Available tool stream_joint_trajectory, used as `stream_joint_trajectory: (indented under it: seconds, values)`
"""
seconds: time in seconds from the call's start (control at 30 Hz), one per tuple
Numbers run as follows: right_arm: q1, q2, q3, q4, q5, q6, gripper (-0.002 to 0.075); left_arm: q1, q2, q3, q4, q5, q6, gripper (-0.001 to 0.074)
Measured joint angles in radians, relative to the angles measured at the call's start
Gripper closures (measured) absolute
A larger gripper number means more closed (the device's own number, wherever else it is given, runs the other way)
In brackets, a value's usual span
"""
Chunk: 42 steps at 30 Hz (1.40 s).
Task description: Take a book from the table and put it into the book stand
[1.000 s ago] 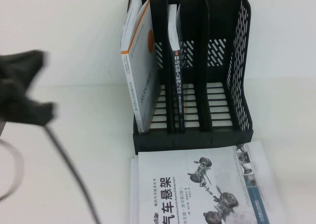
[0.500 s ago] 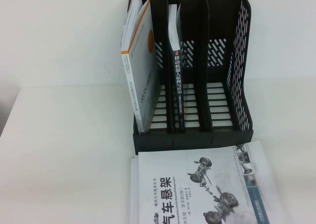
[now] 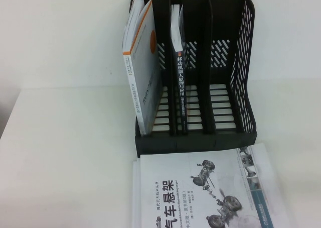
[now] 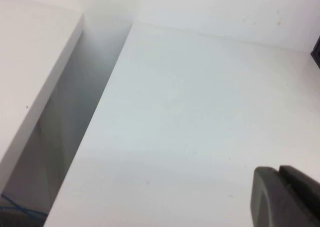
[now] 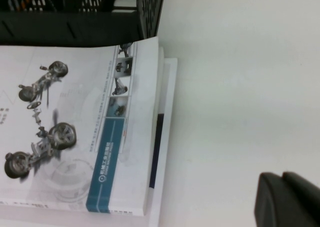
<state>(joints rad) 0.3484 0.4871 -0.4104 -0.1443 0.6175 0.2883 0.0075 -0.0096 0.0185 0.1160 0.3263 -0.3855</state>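
Observation:
The black book stand [image 3: 244,62] stands at the back of the white table [image 3: 70,157]. The dark navy book [image 3: 180,87] stands upright in its middle slot, spine with white characters facing me. My left gripper [image 4: 279,173] is out of the high view; it hangs over bare table off to the left, fingers together and empty. My right gripper [image 5: 281,176] is also out of the high view; it is over bare table to the right of the flat books, fingers together and empty. The stand's front corner [image 5: 100,27] shows in the right wrist view.
A white book with an orange stripe [image 3: 143,67] leans in the stand's left slot; the right slot holds nothing. A white book with car-parts drawings [image 3: 200,193] lies flat in front of the stand on another white book [image 5: 167,137]. The table's left edge [image 4: 100,102] drops into a gap.
A second ago my left arm showed blurred at the high view's left edge; it has since drawn back out of that view. The books and stand have not moved.

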Motion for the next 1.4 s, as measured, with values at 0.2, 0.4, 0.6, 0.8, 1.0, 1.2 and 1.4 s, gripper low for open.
stream_joint_trajectory:
  seconds: [0.2,0.4,0.6,0.8,1.0,1.2,1.4]
  values:
    - [0.000,0.000,0.000,0.000,0.000,0.000,0.0727,-0.013,0.000,-0.004,-0.011,0.013,-0.015,0.0737]
    - [0.000,0.000,0.000,0.000,0.000,0.000,0.0727,-0.013,0.000,-0.004,-0.014,0.014,-0.015,0.0737]
    - [0.000,0.000,0.000,0.000,0.000,0.000,0.0727,-0.013,0.000,-0.004,-0.072,0.013,0.092,0.0737]
    - [0.000,0.000,0.000,0.000,0.000,0.000,0.0727,-0.013,0.000,-0.004,-0.176,0.013,0.225,0.0737]
    - [0.000,0.000,0.000,0.000,0.000,0.000,0.0727,-0.013,0.000,-0.004,-0.198,0.011,0.285,0.0737]
    - [0.000,0.000,0.000,0.000,0.000,0.000,0.0727,-0.013,0.000,-0.004,-0.199,0.011,0.357,0.0737]
    - [0.000,0.000,0.000,0.000,0.000,0.000,0.0727,-0.013,0.000,-0.004,-0.199,0.011,0.359,0.0737]
